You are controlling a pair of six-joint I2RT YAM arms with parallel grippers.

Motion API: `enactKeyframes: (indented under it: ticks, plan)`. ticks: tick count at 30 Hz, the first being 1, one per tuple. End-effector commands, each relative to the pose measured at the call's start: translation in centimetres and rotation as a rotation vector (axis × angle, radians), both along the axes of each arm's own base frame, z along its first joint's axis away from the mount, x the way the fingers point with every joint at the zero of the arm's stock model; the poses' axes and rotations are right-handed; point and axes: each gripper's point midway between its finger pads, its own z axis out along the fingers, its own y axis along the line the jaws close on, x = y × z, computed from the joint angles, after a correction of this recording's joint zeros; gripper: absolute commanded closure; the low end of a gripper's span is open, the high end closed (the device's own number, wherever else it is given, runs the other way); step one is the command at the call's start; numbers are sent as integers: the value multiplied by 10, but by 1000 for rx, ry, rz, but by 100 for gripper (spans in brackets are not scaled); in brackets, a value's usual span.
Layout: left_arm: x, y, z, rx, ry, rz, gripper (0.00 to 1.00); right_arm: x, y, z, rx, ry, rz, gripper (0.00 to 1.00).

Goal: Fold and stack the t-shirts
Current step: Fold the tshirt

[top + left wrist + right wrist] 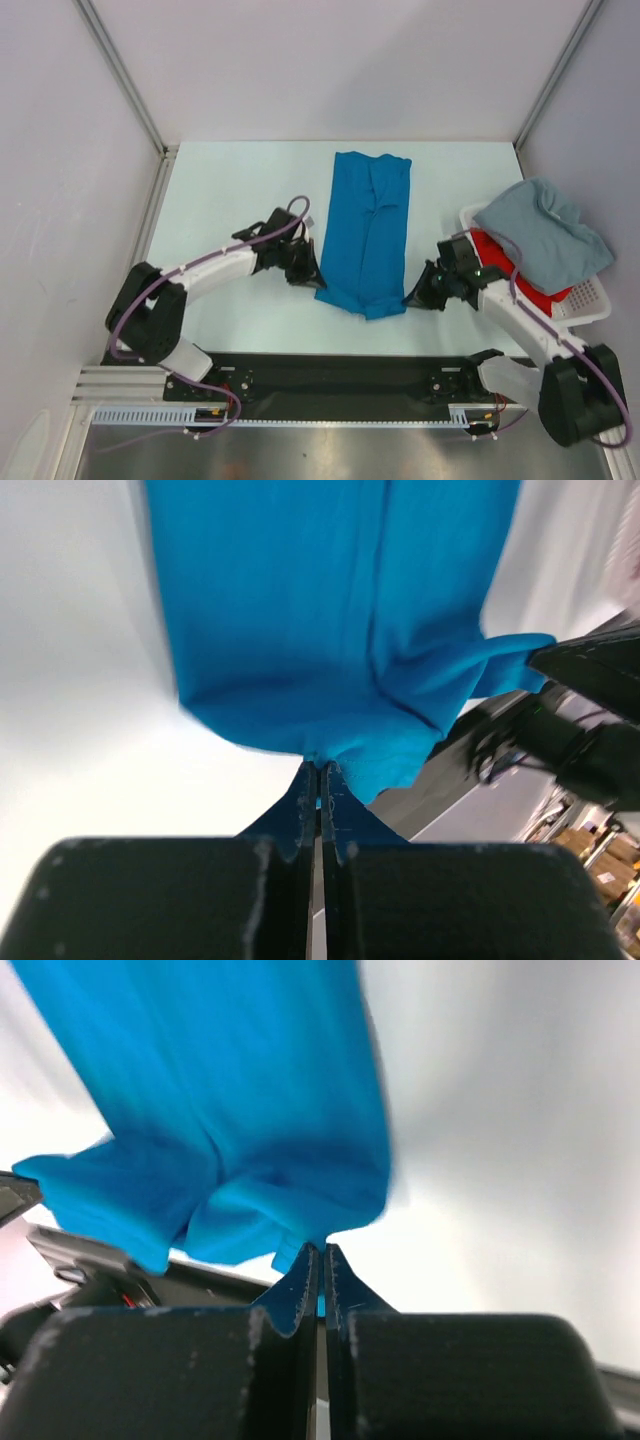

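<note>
The bright blue t-shirt [367, 230] lies as a long narrow strip down the middle of the table, its near end lifted. My left gripper [313, 275] is shut on the near left corner of that shirt [330, 630], cloth pinched between its tips [321, 765]. My right gripper [412, 296] is shut on the near right corner of the same shirt [200, 1110], a sliver of blue showing between its tips [321, 1248]. At the right, the pale grey-blue t-shirt [550, 233] is heaped over the red t-shirt [520, 285] in the basket.
The white slatted basket [590, 300] stands at the table's right edge, close behind my right arm. Grey walls enclose the table on the left, back and right. A black rail [340, 385] with the arm bases runs along the near edge.
</note>
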Motion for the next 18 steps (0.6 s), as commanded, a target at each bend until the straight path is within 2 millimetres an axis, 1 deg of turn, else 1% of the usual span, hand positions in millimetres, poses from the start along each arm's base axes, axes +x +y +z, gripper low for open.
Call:
enactKeyframes:
  ticks: [1, 2, 3, 4, 5, 6, 7, 9, 10, 13, 14, 16, 17, 18]
  plan:
    - [40, -3, 12, -4, -26, 11, 100, 48, 2, 24, -4, -96, 62, 100]
    - [59, -12, 29, -31, -67, 13, 100, 57, 1, 27, -11, -102, 65, 100]
    - [70, -13, 33, -31, -83, 9, 100, 66, -2, 28, -18, -106, 63, 100]
    - [90, -17, 39, -38, -89, 18, 100, 84, -1, 33, -28, -118, 75, 100]
    - [100, -18, 42, -42, -98, 21, 100, 92, -1, 35, -28, -121, 79, 100]
    - [109, -19, 43, -44, -99, 18, 100, 104, -3, 37, -27, -125, 73, 100]
    - [128, -21, 47, -55, -112, 29, 100, 120, -3, 38, -35, -127, 81, 100]
    - [146, -19, 46, -54, -114, 36, 100, 139, -6, 40, -38, -131, 77, 100]
    - [159, -22, 44, -59, -114, 39, 100, 156, -5, 40, -38, -134, 81, 100]
    - [178, -21, 41, -77, -112, 49, 100, 180, -7, 42, -35, -136, 74, 100]
    - [186, -23, 38, -80, -110, 52, 100, 193, -6, 43, -36, -140, 72, 100]
    - [199, -21, 38, -95, -113, 69, 100, 206, -7, 41, -33, -132, 66, 100]
    - [203, -21, 36, -103, -111, 74, 100, 210, -7, 32, -32, -107, 66, 100]
    - [209, -20, 29, -109, -102, 83, 100, 221, -6, 38, -25, -127, 66, 100]
